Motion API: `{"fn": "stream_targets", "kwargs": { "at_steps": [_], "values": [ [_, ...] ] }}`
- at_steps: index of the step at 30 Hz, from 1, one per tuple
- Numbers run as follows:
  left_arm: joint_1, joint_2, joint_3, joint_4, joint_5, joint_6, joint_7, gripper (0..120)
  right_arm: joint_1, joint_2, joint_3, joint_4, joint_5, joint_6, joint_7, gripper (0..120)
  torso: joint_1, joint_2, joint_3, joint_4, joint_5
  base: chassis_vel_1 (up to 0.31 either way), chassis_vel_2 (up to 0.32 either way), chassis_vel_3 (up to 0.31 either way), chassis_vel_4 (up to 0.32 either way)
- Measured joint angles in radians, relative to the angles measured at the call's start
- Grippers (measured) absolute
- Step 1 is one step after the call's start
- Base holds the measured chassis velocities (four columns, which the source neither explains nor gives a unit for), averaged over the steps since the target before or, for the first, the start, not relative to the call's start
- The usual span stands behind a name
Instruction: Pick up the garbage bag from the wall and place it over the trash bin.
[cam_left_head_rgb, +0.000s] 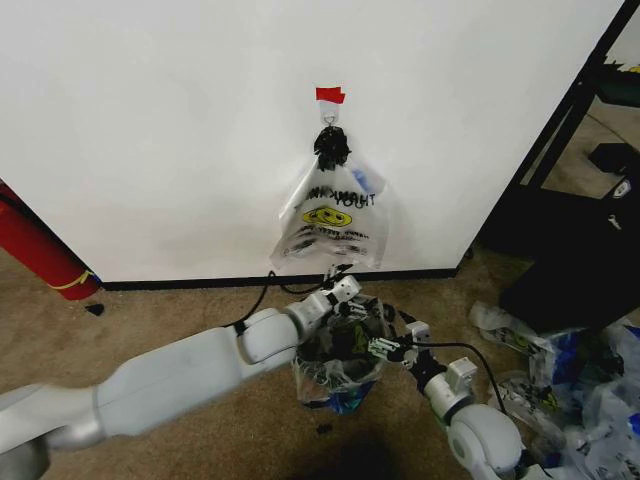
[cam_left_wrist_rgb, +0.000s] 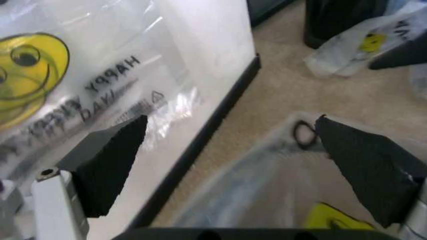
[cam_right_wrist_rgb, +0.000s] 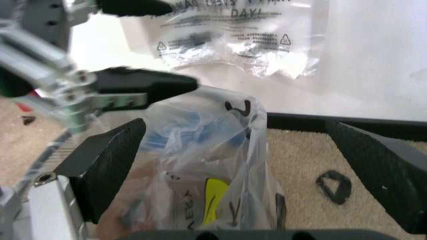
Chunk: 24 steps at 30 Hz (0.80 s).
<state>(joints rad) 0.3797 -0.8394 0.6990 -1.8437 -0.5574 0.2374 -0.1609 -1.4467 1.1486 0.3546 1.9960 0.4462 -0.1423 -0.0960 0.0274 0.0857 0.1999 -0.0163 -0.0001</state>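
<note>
Crowning the trash bin (cam_left_head_rgb: 338, 385), crumpled garbage bag (cam_right_wrist_rgb: 200, 150).

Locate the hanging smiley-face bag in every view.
Head view: smiley bag hangs at centre on the wall, under red tape.
Left wrist view: smiley bag against the wall, above the baseboard.
Right wrist view: smiley bag behind the garbage bag.
Shared landmark: the black baseboard.

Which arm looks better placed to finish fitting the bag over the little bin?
Probably the left. Its tool is open right at the top of the garbage bag draped on the trash bin, on the wall side. The right tool, also open, sits beside the rim.
</note>
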Motion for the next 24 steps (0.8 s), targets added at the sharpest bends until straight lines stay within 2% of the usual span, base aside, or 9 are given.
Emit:
{"fn": "stream_targets", "kwargs": {
  "at_steps": [5,8,9,13,15,17,19,21,24],
  "values": [
    [0.054,0.04,-0.062,-0.068,-0.025,0.012,0.0,100,-0.031,-0.016,0.02,0.028,0.057,-0.007,-0.004,100,0.0,0.0,0.0,-0.0009,0.0002,0.0,0.0,0.0,0.0],
    [0.191,0.099,-0.214,-0.151,-0.052,0.005,-0.013,100,-0.043,-0.023,0.032,0.043,0.127,-0.004,-0.014,100,0.0,0.0,0.0,-0.0006,-0.0002,0.0,0.0,0.0,0.0],
    [0.191,0.099,-0.214,-0.151,-0.052,0.005,-0.013,100,-0.043,-0.023,0.032,0.043,0.127,-0.004,-0.014,100,0.0,0.0,0.0,-0.0006,-0.0002,0.0,0.0,0.0,0.0],
    [0.492,0.134,-0.545,-0.247,-0.08,-0.09,-0.064,100,-0.077,-0.001,0.081,0.057,0.16,0.079,-0.03,100,0.0,0.0,0.0,0.0007,0.0,0.0,0.0,0.0,0.0],
    [0.634,0.094,-0.666,-0.277,-0.08,-0.156,-0.1,100,-0.118,0.031,0.124,0.079,0.154,0.14,-0.02,100,0.0,0.0,0.0,0.0003,0.0,0.0,0.0,0.0,0.0],
    [0.659,0.081,-0.686,-0.28,-0.079,-0.167,-0.106,100,-0.125,0.036,0.131,0.083,0.152,0.148,-0.018,100,0.0,0.0,0.0,0.0003,0.0001,0.0,0.0,0.0,0.0],
    [0.789,0.008,-0.803,-0.284,-0.044,-0.23,-0.124,100,-0.172,0.07,0.166,0.108,0.123,0.211,0.001,100,0.0,0.0,0.0,-0.0018,-0.0009,0.0,0.0,0.0,0.0],
    [0.925,-0.069,-0.933,-0.287,-0.01,-0.295,-0.131,100,-0.206,0.098,0.184,0.131,0.079,0.262,0.022,100,0.0,0.0,0.0,0.0002,0.0004,0.0,0.0,0.0,0.0],
    [1.005,-0.126,-1.012,-0.289,0.03,-0.343,-0.127,100,-0.239,0.12,0.197,0.15,0.05,0.301,0.037,100,0.0,0.0,0.0,0.0002,-0.0003,0.0,0.0,0.0,0.0]
  ]
}}
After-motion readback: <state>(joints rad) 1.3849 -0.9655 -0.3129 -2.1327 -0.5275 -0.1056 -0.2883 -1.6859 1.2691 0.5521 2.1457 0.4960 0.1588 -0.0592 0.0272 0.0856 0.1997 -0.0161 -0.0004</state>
